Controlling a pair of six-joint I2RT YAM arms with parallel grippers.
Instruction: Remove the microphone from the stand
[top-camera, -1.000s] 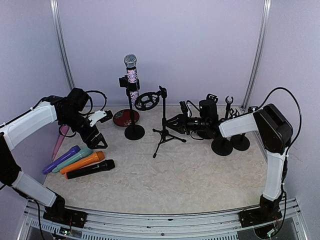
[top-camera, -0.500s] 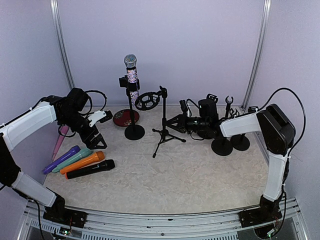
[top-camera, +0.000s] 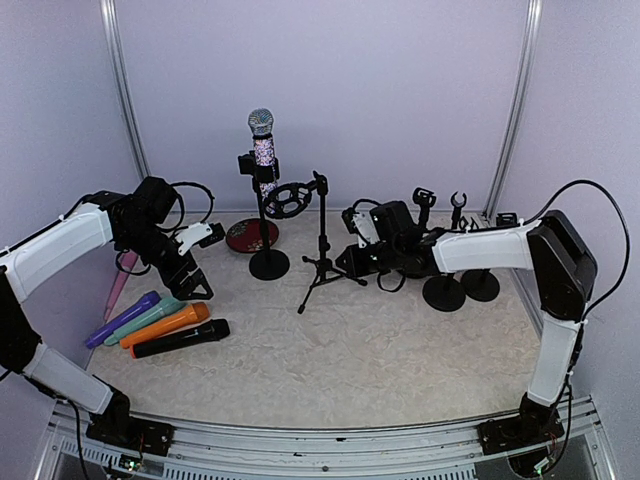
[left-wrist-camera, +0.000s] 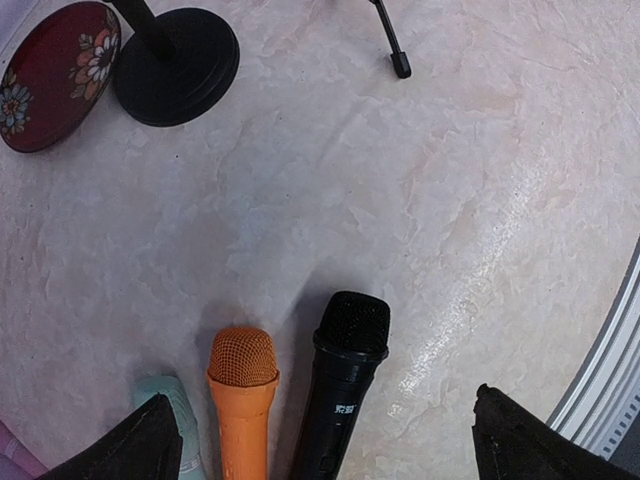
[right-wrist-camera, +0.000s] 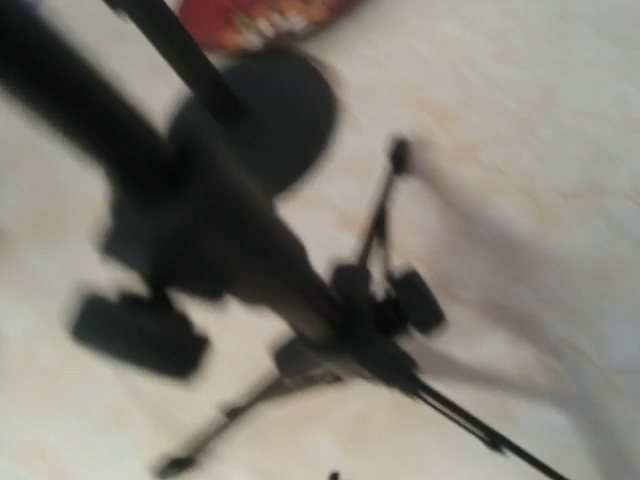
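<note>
A sparkly microphone (top-camera: 264, 150) with a silver head stands upright in the clip of a round-base stand (top-camera: 269, 264) at the back centre-left. Its base shows in the left wrist view (left-wrist-camera: 175, 65) and, blurred, in the right wrist view (right-wrist-camera: 260, 120). My left gripper (top-camera: 190, 280) is open and empty, low over the table, left of the stand. In its wrist view the gripper (left-wrist-camera: 335, 440) hangs over loose microphones. My right gripper (top-camera: 352, 250) looks open, right beside a black tripod stand (top-camera: 322, 235), which fills the blurred right wrist view (right-wrist-camera: 340, 310). Its fingers are not seen there.
Purple (top-camera: 122, 318), teal (top-camera: 150, 317), orange (top-camera: 165, 325) and black (top-camera: 180, 338) microphones lie in a row at the left. A pink one (top-camera: 117, 285) lies behind. A red flowered plate (top-camera: 250, 236) sits behind the stand. Three empty round-base stands (top-camera: 443, 293) stand at the right.
My right gripper has moved lower beside the tripod stand, and the tripod has shifted slightly left. The left arm has not moved.
</note>
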